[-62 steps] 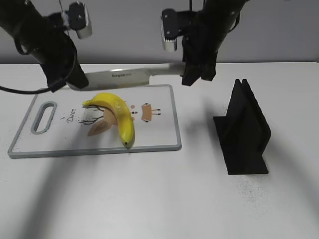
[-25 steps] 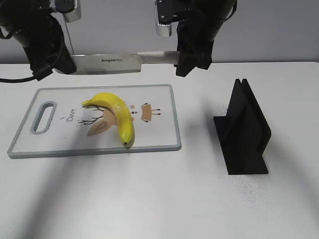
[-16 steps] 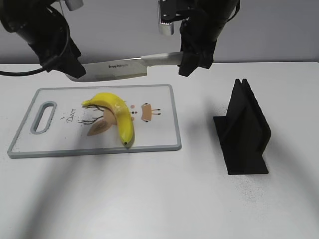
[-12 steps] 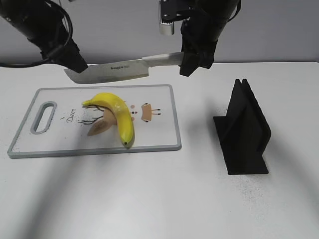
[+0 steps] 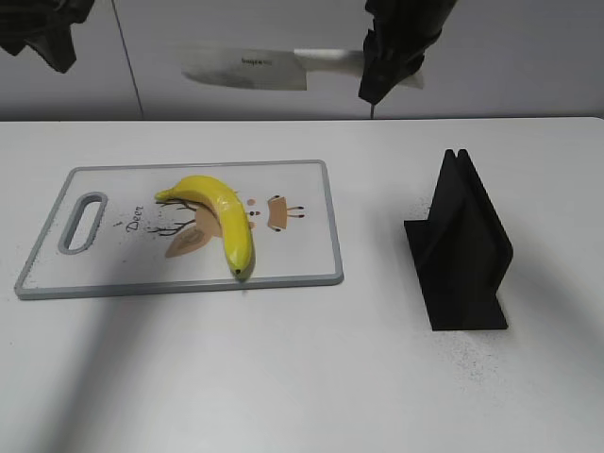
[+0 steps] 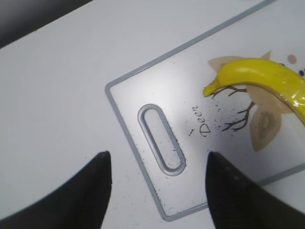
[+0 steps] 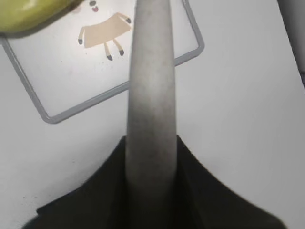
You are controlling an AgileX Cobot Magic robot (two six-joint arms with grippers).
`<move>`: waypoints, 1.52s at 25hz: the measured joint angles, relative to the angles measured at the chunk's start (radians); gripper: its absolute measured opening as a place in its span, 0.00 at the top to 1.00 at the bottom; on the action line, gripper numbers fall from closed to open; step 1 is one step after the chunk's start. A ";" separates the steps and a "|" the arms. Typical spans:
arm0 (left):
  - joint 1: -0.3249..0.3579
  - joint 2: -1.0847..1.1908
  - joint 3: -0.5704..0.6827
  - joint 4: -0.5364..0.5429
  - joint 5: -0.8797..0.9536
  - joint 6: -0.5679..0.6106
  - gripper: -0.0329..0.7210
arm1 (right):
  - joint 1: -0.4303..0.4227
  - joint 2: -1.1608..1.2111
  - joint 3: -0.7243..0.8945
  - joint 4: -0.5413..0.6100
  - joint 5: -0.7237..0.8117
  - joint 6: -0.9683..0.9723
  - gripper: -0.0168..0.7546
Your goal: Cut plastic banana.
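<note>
A yellow plastic banana [image 5: 222, 217] lies on the white cutting board [image 5: 302, 255]; its stem end shows in the left wrist view [image 6: 257, 76]. My right gripper [image 5: 385, 75] is shut on the grey handle of a knife [image 5: 255, 68], held high above the board with the blade pointing left. The handle fills the right wrist view [image 7: 151, 95] between the jaws [image 7: 151, 157]. My left gripper [image 6: 157, 164] is open and empty, high over the board's handle slot [image 6: 161, 139]. In the exterior view the left arm [image 5: 42, 33] is at the top left corner.
A black knife stand [image 5: 462, 250] sits on the white table right of the board. The board [image 7: 71, 81] carries a deer print. A grey wall is behind the table.
The left gripper has let go of the blade and moved up and left. The right gripper has lifted the knife higher and level, away from the board.
</note>
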 joint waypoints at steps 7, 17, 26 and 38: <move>0.045 -0.021 -0.005 0.010 0.018 -0.157 0.17 | 0.000 -0.063 0.016 -0.018 0.001 0.391 0.73; 0.063 -0.289 0.275 0.000 0.020 -0.171 0.18 | 0.000 -0.350 0.356 -0.025 0.000 0.725 0.73; 0.063 -0.606 0.622 -0.002 0.021 -0.177 0.18 | 0.000 -0.665 0.813 -0.045 -0.192 0.926 0.73; 0.063 -1.044 0.977 -0.003 0.023 -0.177 0.18 | 0.000 -0.910 1.126 -0.141 -0.318 1.179 0.73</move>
